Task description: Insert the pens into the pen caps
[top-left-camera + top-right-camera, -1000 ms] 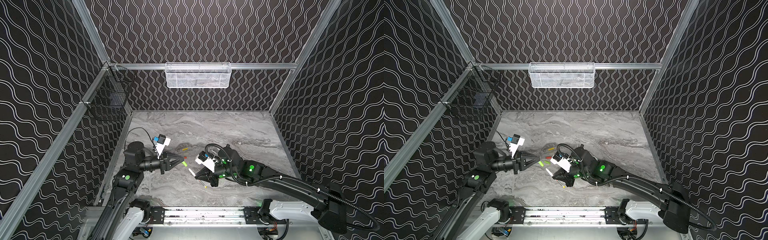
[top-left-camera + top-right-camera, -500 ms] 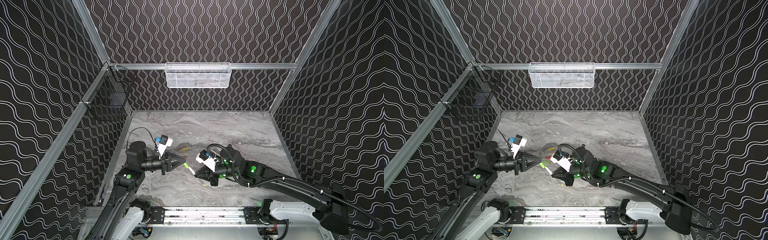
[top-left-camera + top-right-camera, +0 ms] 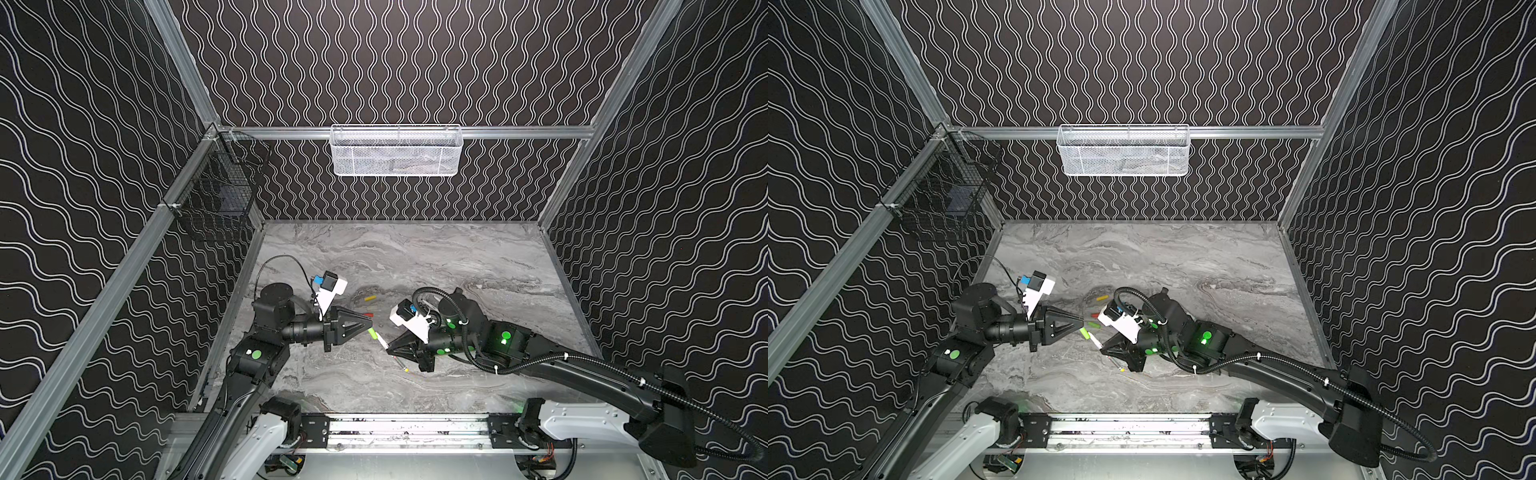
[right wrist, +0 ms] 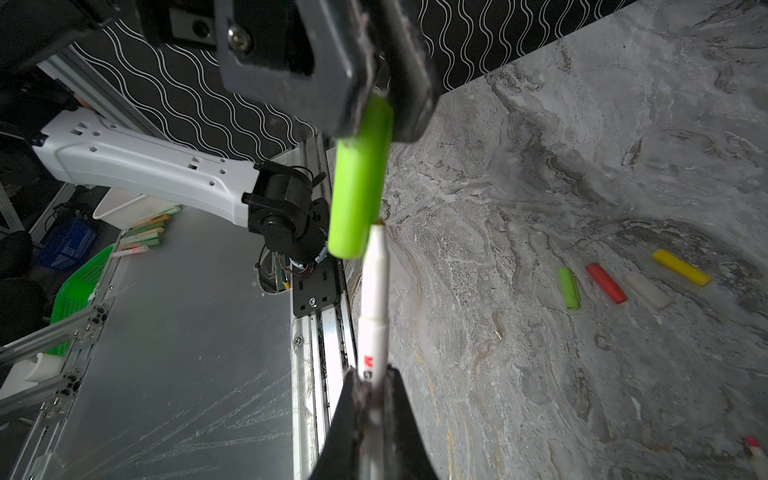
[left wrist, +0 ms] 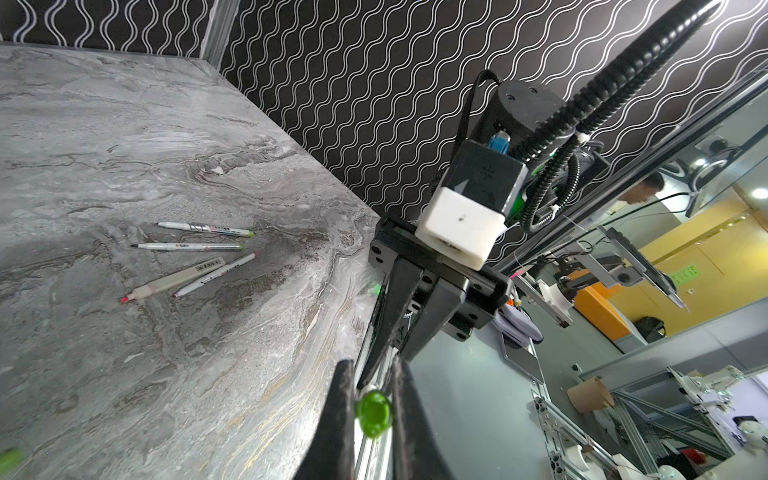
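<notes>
The right gripper (image 3: 389,351) has crept toward its partner since a second ago, jaws clamped on a white pen (image 4: 374,316) with red print. Its tip sits beside the mouth of the green cap (image 4: 359,183) pinched by the left gripper (image 3: 371,328) — not inside. Next, I'd say: sidle the tip over, then push. Spare caps (image 4: 606,282) lie beyond.

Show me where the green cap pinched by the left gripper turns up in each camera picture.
In a top view: green cap at the left gripper tip, left of centre.
In a top view: the cap again at that tip.
Left wrist: a round green end between its own fingers.
Right wrist: a green tube sticking out towards the pen.
Shared landmark: the right gripper, facing the cap in every view.
</notes>
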